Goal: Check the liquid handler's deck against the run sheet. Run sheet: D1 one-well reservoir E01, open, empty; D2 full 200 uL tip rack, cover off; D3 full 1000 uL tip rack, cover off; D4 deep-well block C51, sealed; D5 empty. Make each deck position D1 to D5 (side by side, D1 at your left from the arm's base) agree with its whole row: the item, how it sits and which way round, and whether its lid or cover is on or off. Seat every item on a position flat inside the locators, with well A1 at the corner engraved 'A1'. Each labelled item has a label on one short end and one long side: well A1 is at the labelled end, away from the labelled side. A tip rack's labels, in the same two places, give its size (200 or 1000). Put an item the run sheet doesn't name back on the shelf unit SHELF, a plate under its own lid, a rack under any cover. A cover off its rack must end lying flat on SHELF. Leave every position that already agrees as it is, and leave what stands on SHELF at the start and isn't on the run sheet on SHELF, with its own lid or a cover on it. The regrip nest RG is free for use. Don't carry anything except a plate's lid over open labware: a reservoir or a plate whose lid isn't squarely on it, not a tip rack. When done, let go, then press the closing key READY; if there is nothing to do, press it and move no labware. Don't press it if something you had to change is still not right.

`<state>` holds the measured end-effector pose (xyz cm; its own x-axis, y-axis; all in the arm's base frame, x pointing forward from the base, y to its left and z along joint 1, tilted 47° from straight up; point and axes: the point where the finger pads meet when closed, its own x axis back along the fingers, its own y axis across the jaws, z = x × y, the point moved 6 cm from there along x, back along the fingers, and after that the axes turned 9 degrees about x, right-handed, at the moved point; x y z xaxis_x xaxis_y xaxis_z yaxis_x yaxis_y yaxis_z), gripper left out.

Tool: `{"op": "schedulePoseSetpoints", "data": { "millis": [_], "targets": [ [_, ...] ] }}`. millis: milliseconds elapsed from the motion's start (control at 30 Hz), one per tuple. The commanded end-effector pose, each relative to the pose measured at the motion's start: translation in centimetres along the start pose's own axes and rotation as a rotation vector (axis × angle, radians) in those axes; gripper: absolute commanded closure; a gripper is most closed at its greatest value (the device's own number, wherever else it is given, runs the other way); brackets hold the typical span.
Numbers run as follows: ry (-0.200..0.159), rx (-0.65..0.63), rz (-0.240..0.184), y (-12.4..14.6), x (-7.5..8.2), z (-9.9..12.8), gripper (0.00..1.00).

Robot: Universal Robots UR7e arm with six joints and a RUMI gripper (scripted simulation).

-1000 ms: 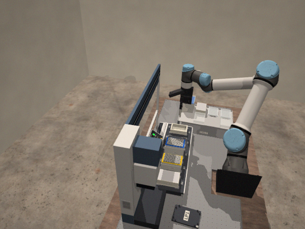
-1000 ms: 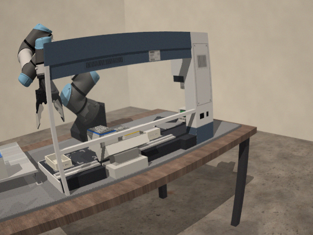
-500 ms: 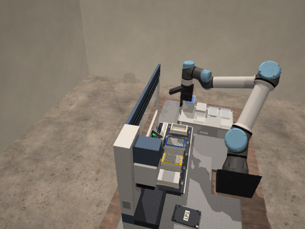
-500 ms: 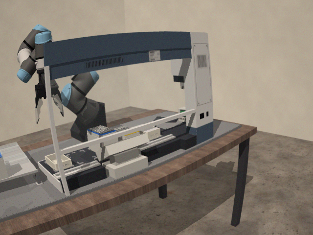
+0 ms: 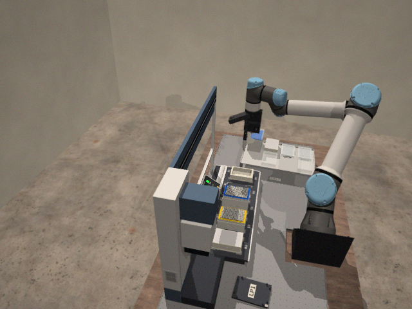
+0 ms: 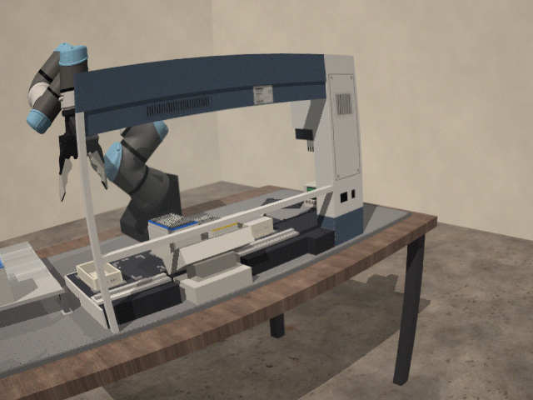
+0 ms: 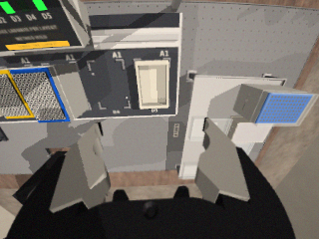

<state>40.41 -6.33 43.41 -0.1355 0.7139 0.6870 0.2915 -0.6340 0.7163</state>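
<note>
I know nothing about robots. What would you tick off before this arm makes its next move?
1. Pincer open, nothing between its fingers: ok.
2. Pincer well above the deck and the shelf: ok.
3. Open reservoir flat inside its locators: ok.
4. Reservoir on its run-sheet position: not ok; it stands at the deck's shelf end, and the marking under it looks like D5.
5. Position beside the reservoir free: ok.
6. Covers off the blue-edged rack and the yellow-edged rack: ok, tips exposed. Their size labels: cannot tell.
</note>
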Motion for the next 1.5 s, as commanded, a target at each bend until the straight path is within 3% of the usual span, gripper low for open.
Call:
{"op": "schedulePoseSetpoints", "data": {
  "millis": [0,700,1467],
  "targets": [
    [0.000,-0.001,0.000,0.0,0.7,0.0,0.18],
    [0.000,-0.001,0.000,0.0,3.3,0.0,0.18],
    [0.000,-0.001,0.000,-1.7,3.9,-9.8,0.18]
  ]
}}
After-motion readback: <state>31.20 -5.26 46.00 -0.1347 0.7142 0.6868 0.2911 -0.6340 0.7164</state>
